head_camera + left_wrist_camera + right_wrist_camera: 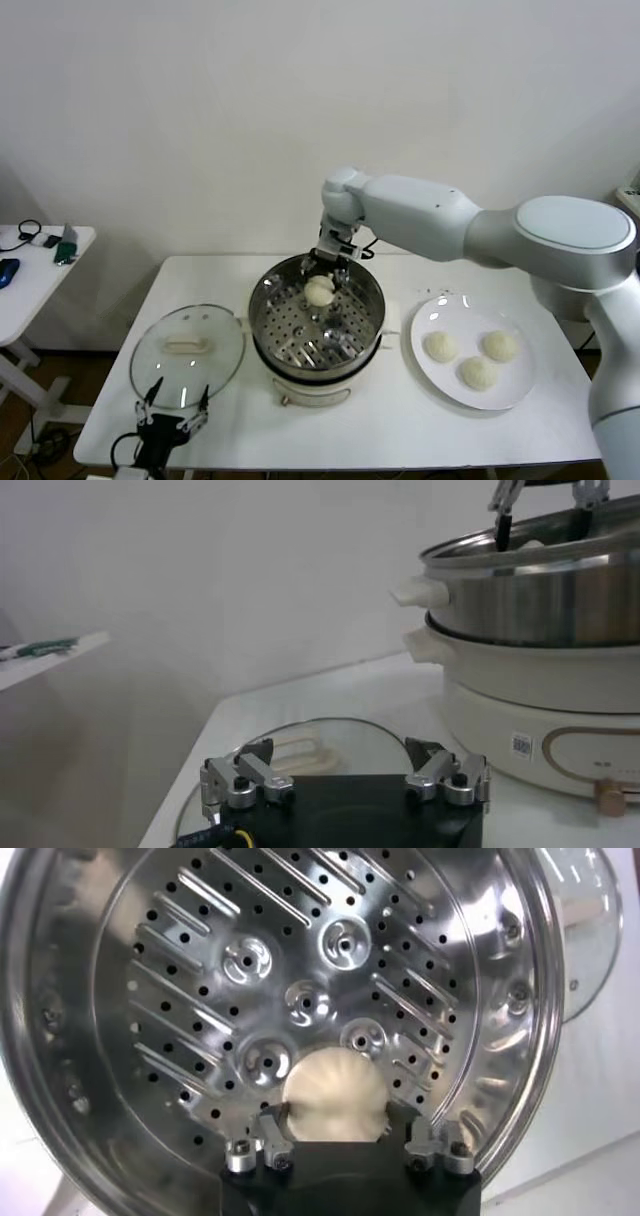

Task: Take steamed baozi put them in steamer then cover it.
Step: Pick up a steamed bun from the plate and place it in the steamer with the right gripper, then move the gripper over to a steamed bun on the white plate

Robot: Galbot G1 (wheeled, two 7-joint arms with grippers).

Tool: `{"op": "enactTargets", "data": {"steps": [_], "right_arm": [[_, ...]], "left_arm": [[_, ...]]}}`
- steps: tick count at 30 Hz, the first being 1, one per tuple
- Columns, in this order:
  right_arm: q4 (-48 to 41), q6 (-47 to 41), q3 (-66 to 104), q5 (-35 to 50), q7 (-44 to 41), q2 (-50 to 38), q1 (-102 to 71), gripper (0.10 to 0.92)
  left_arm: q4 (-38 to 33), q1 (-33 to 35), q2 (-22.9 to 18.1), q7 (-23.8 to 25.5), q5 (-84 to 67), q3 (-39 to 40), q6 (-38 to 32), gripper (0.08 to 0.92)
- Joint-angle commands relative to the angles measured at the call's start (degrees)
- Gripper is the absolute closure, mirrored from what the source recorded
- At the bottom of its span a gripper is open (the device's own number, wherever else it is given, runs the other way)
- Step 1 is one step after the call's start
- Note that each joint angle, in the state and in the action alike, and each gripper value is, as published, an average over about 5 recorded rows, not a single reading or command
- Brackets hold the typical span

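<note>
My right gripper (322, 281) is opening and letting go of one baozi (319, 291) at the far side of the steamer (268, 318), on the perforated tray (300, 958). The right wrist view shows the bun (333, 1094) between my fingers. Three more baozi (441, 346) (499, 345) (478, 372) lie on the white plate (520, 385) right of the steamer. The glass cover (186, 355) lies flat on the table left of the steamer. My left gripper (172, 412) is open and empty at the table's front edge, just before the cover (340, 742).
The white table (400, 430) carries everything. A small side table (40, 265) with a few objects stands at the far left. The steamer's cream base (540, 695) rises close beside my left gripper.
</note>
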Motion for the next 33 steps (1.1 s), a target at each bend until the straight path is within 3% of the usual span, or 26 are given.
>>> {"op": "enactTargets", "data": {"steps": [1, 6, 8, 15, 19, 33], "right_arm": [[4.56, -5.76, -8.16, 23.22, -7.32, -5.78, 14.88, 0.206], [9.96, -19.81, -15.96, 38.73, -7.63, -17.04, 23.48, 0.203], [12.37, -24.11, -20.0, 39.78, -5.72, -21.79, 25.93, 0.202], [18.79, -32.5, -27.57, 27.37, 2.78, -38.41, 20.85, 0.203], [22.23, -39.35, -23.56, 25.64, 8.42, -43.86, 12.3, 0.203], [21.52, -44.29, -8.61, 14.32, 15.17, -40.48, -8.64, 0.203]], "left_arm": [[-0.25, 0.11, 0.04, 0.08, 0.15, 0.07, 0.07, 0.177], [-0.4, -0.09, 0.03, 0.19, 0.28, 0.24, 0.21, 0.177], [-0.37, -0.19, 0.1, 0.2, 0.27, 0.28, 0.23, 0.177], [-0.11, -0.69, 0.53, 0.08, 0.18, 0.59, 0.09, 0.177], [-0.22, -1.09, 0.3, 0.08, 0.15, 0.7, 0.16, 0.177], [-0.4, -0.58, -1.03, 0.11, 0.36, 0.34, 0.09, 0.177]]}}
